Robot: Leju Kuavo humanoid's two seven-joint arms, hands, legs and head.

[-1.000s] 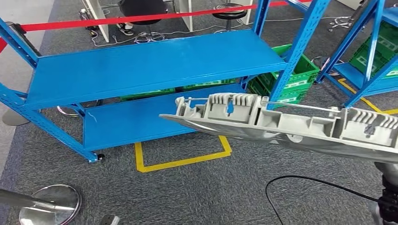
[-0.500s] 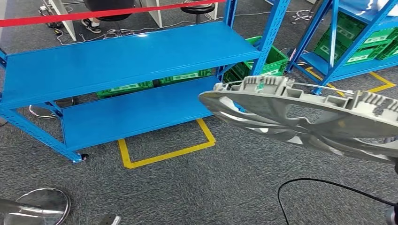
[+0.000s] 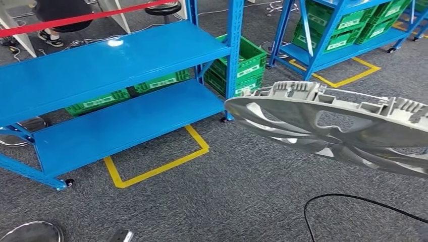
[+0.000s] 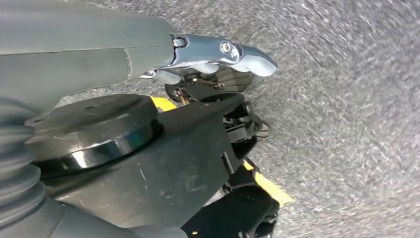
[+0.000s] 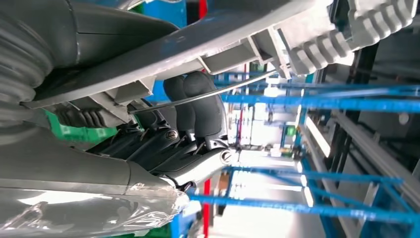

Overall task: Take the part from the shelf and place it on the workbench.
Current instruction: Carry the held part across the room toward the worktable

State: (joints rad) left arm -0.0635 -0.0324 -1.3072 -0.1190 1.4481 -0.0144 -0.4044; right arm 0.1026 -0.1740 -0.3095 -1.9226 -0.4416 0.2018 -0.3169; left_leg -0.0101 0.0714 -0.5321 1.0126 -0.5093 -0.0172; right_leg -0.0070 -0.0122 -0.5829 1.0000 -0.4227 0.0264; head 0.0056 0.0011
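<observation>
Carrying stage, by the look of it: the part (image 3: 343,128) is off the shelf (image 3: 106,65) and hangs in the air at the right of the head view, over grey carpet, tilted with its ribbed back rim up.

Left to right in the head view:
- Shelf, both blue decks bare. Green crates (image 3: 242,63) sit behind and beside its right post.
- Yellow floor marking (image 3: 156,164) in front of the lower deck.
- Part: grey spoked wheel-cover shape, clear of the shelf.
- Black cable (image 3: 353,201) looping on the carpet beneath it.
- Second blue rack (image 3: 328,45) with more crates, far right.

Hands:
- Left hand (image 4: 218,54) hangs over carpet, holding nothing. Fingers look curled in, but it's too blurred and hidden to call, so I cannot tell.
- Right hand (image 5: 193,124) is clamped on the part: dark fingers wrap the inner rim under a thin wire ring, thumb on the other face.

No workbench in sight, so placing is not yet done.

Risks, as I judge them:
- One-handed grip at the rim of a wide, light disc, so a turn or jolt could lever it loose.
- The overhanging far edge could clip a rack post.
- Cable underfoot is a trip hazard.
</observation>
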